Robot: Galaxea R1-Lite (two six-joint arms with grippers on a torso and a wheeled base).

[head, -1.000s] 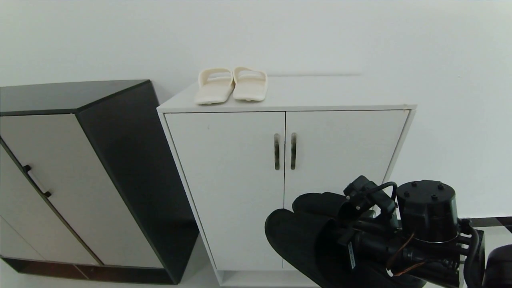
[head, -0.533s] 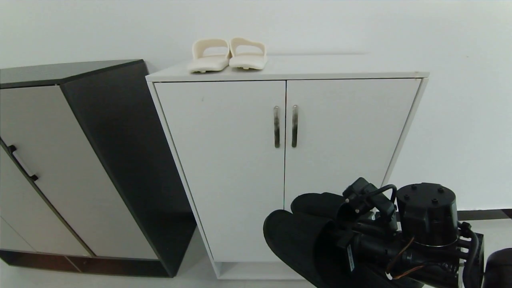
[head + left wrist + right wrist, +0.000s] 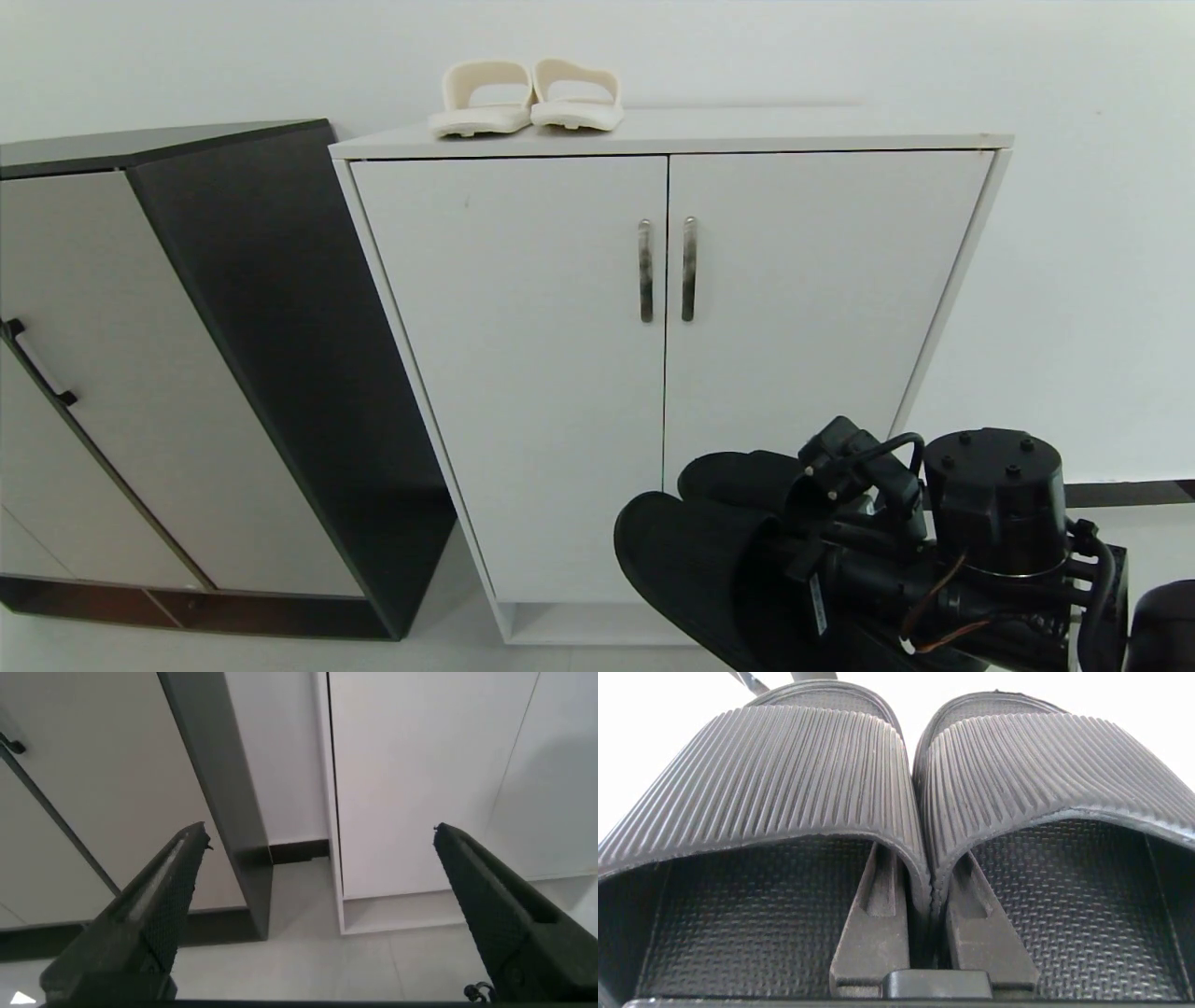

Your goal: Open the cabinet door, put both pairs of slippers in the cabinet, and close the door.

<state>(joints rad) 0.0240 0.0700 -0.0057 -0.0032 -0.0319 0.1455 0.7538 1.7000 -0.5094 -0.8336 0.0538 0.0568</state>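
Before the cabinet (image 3: 523, 373), right end effector (image 3: 920, 887) low — pinching black slippers (image 3: 695, 551)

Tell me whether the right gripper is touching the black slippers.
Touching. The right wrist view shows the right gripper with its jaws inside the black slippers, pinching their adjoining strap edges together.

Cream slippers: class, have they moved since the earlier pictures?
No. The camera shifted; the cream slippers sit at the same left-hand spot on top of the white cabinet.
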